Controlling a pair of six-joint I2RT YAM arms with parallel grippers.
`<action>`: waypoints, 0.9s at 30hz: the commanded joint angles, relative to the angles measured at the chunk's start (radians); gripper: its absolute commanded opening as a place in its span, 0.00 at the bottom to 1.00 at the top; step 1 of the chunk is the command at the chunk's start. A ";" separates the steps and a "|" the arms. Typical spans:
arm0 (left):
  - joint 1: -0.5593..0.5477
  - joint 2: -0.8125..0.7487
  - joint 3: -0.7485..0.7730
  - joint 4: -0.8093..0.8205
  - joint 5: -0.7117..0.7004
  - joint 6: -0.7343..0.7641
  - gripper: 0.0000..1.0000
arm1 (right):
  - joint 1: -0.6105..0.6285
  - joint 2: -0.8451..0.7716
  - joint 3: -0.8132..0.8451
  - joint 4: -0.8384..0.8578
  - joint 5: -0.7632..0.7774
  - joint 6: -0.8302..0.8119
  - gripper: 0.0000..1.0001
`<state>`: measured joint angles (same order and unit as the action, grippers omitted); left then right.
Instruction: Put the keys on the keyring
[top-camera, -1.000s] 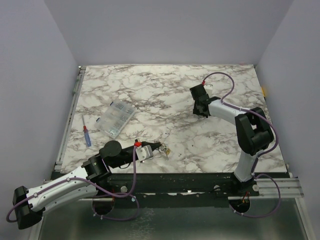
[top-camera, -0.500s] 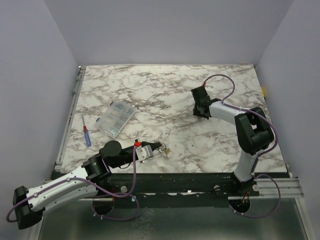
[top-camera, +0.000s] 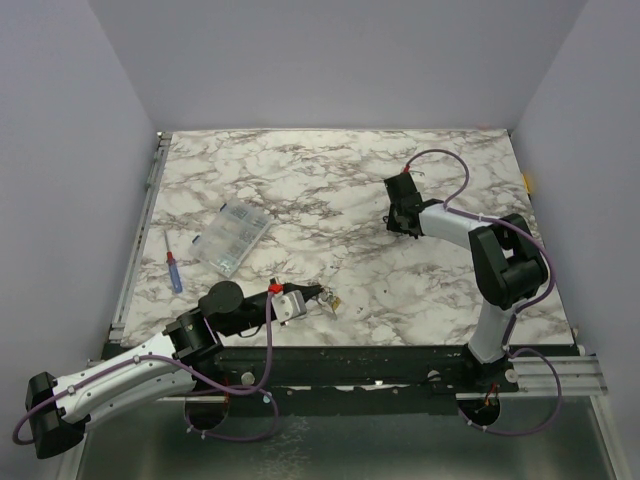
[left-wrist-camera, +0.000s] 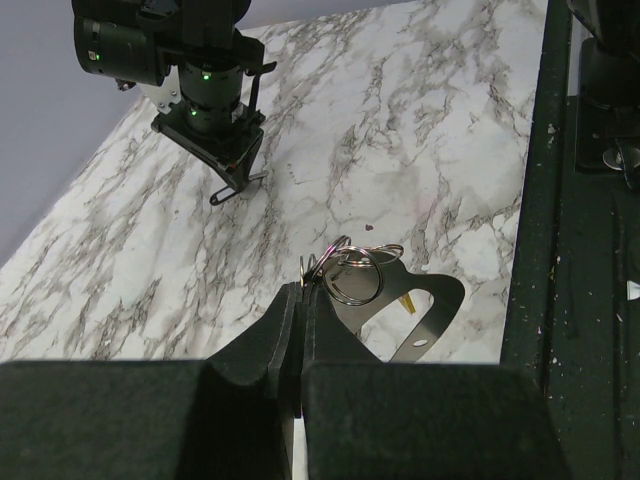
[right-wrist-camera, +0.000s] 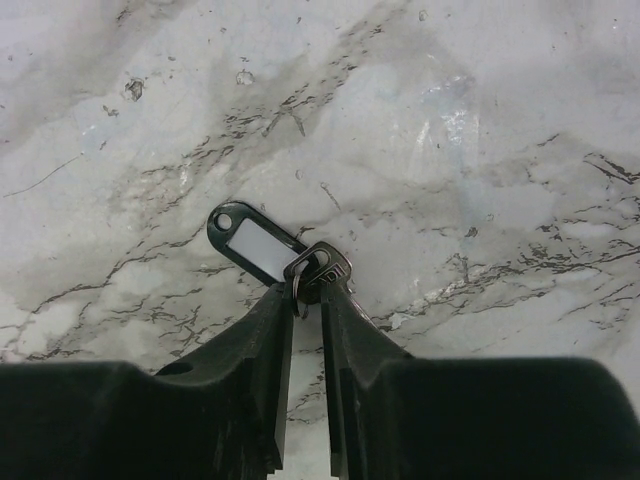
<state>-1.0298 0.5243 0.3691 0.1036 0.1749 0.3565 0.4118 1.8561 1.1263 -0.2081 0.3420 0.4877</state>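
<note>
Between lilac walls (top-camera: 330, 60), a marble-patterned tabletop (top-camera: 330, 180).

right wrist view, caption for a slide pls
Right gripper with jaws astride the small ring of a dark key and its white-labelled tag, on the marble table.

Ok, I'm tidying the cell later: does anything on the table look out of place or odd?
Nothing looks spilled or damaged. The one stray is a blue-handled screwdriver lying loose near the left edge of the table, beside the clear compartment box but not touching it.
</note>
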 joint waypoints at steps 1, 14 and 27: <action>-0.004 -0.007 -0.004 0.027 0.010 0.007 0.00 | -0.004 0.025 0.015 0.007 -0.010 -0.020 0.24; -0.004 -0.007 -0.003 0.027 0.013 0.007 0.00 | -0.004 0.031 0.061 -0.038 0.011 -0.064 0.23; -0.004 -0.010 -0.004 0.025 0.014 0.008 0.00 | -0.004 0.069 0.079 -0.063 0.043 -0.067 0.24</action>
<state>-1.0298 0.5243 0.3687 0.1032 0.1749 0.3565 0.4118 1.8977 1.1847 -0.2344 0.3546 0.4255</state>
